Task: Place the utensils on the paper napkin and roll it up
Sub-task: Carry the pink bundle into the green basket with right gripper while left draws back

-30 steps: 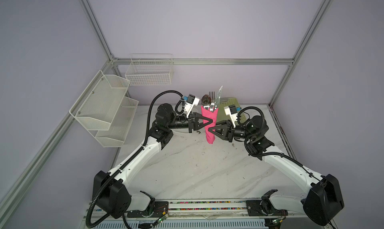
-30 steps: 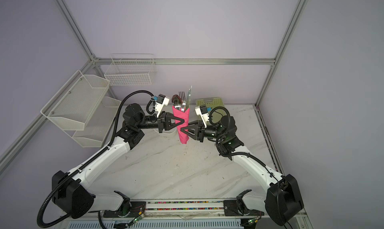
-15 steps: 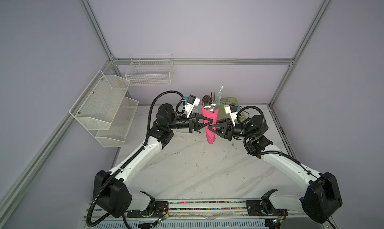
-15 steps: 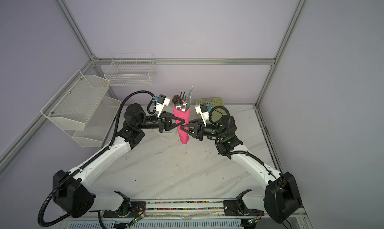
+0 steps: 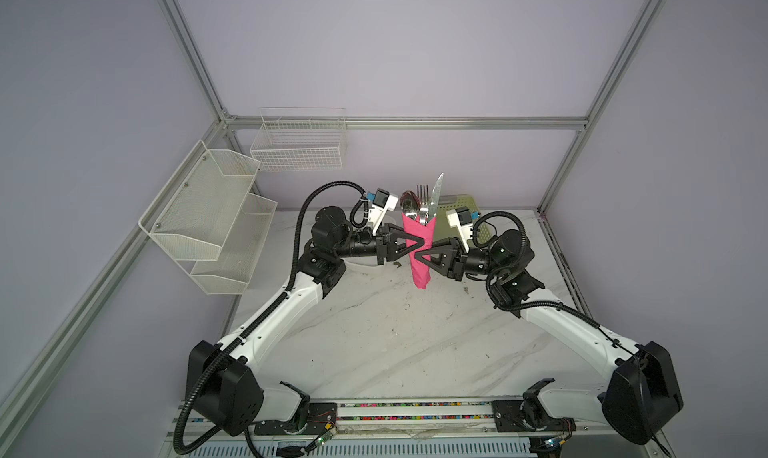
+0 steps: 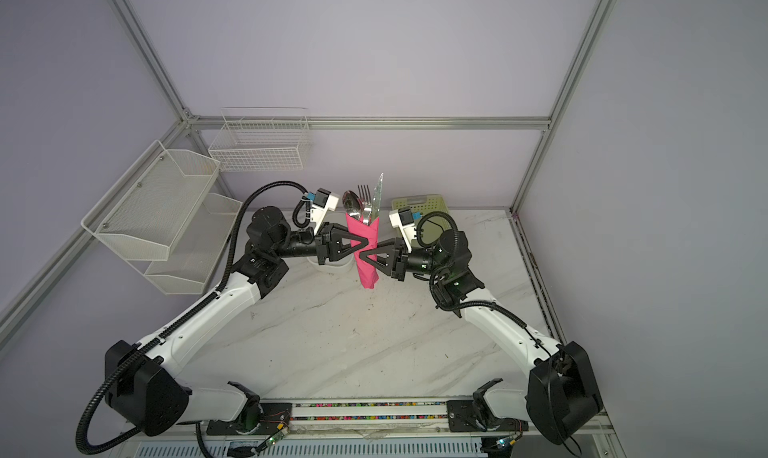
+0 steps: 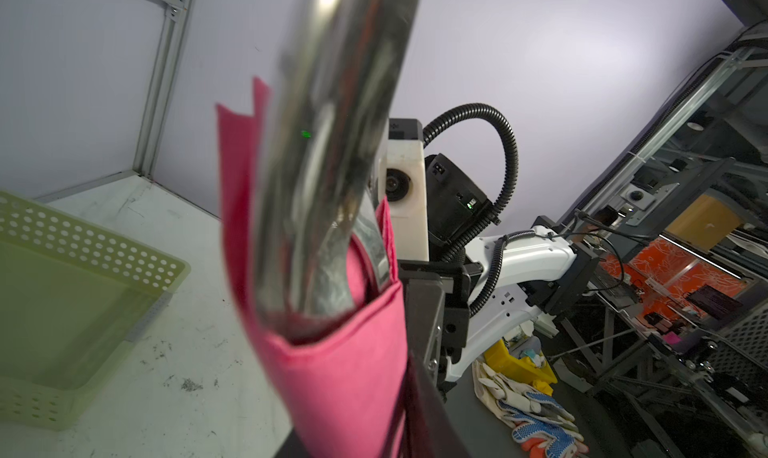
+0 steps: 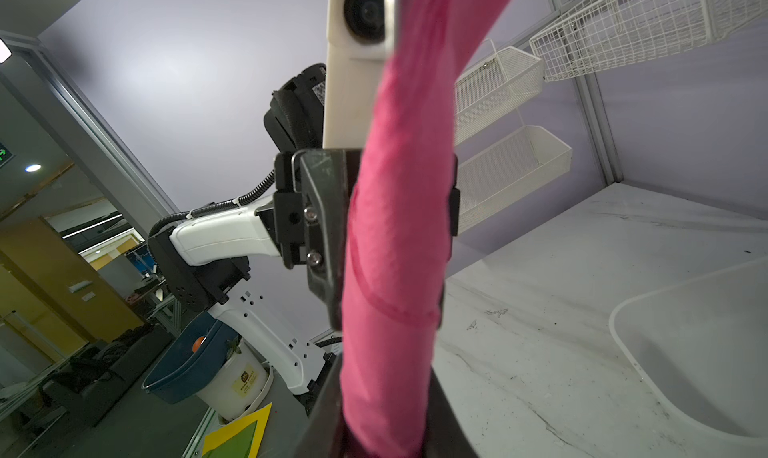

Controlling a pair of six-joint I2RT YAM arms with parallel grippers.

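The pink paper napkin [image 5: 415,227] [image 6: 365,269] is rolled into a tube and held upright in the air above the table. The utensils [image 5: 417,204] [image 6: 361,204] stick out of its top: a spoon bowl, fork tines and a knife blade. My left gripper [image 5: 422,241] [image 6: 368,241] reaches in from the left at mid-height, its fingers on either side of the roll [image 7: 340,373]; I cannot see whether they press it. My right gripper [image 5: 417,254] [image 6: 360,255] comes from the right just below it, shut on the roll [image 8: 399,227]. The handles are hidden inside.
A pale green perforated basket [image 5: 457,211] [image 7: 62,290] stands at the back of the marble table [image 5: 395,344]. A white tub [image 8: 685,352] lies under the left forearm. White mesh shelves [image 5: 208,211] and a wire basket [image 5: 299,144] hang on the back-left walls.
My right gripper has closed on the roll. The left arm and the roll have stayed where they were.
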